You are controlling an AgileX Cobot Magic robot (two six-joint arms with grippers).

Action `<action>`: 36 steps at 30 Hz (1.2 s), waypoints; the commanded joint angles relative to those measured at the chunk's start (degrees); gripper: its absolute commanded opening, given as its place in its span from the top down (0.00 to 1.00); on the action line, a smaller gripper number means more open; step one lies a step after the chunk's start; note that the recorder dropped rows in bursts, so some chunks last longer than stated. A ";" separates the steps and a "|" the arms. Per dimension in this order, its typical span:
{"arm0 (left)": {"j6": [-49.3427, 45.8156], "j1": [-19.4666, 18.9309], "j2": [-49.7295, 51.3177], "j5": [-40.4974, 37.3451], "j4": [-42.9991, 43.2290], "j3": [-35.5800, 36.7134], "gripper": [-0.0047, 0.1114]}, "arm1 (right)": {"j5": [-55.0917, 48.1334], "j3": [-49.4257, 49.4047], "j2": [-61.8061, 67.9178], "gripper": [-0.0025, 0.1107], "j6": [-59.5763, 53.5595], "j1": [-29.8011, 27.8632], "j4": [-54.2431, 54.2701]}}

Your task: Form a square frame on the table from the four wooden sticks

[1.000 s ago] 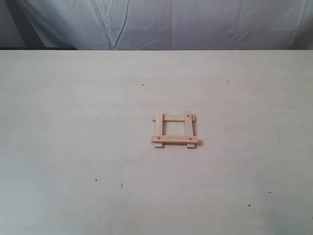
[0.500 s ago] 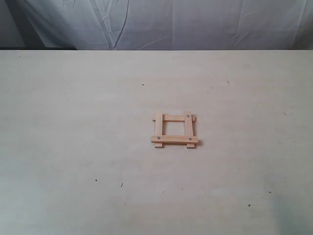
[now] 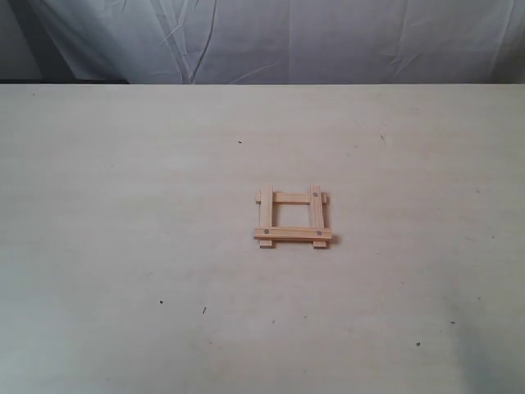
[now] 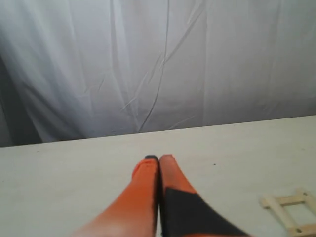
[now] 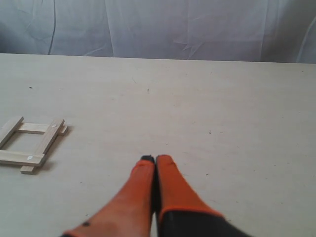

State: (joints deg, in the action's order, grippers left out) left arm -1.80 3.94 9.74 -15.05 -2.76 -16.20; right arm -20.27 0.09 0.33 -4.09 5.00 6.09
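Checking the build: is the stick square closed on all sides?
Closed: four sticks overlap at every corner of the square.

Sticks (image 3: pixel 293 233) pale tan, dark dots; table (image 3: pixel 123 205) cream, dark specks; fingers (image 5: pixel 170 185) orange, tips seemingly black.

square frame (image 3: pixel 293 217), pale sticks overlapped, mid-table (image 3: pixel 123 205)

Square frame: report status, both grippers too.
Left gripper shut, empty. Right gripper shut, empty. Square frame assembled on table, four sticks overlapping at corners. Both grippers clear of it.
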 commanded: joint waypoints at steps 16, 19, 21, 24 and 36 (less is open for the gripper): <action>0.31 -3.94 -9.74 0.81 2.41 16.20 0.96 | 0.79 -0.09 -0.33 0.97 0.10 -0.31 -0.03; 0.31 -3.94 -9.74 0.81 2.41 16.20 0.96 | 0.79 -0.09 -0.33 0.97 0.10 -0.31 -0.03; 0.31 -3.94 -9.74 0.81 2.41 16.20 0.96 | 0.91 -0.09 -0.33 0.97 0.10 -0.31 -0.03; 0.31 -3.94 -9.74 0.81 2.41 16.20 0.96 | 1.07 -0.09 -0.33 0.97 0.10 -0.31 -0.03; 0.31 -3.94 -9.74 0.92 2.76 16.20 0.96 | 1.07 -0.09 -0.33 0.97 0.10 -0.31 0.86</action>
State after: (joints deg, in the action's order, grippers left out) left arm -1.70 0.17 0.32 -14.74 0.00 -0.26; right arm -20.04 0.09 0.33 -3.99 5.00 6.66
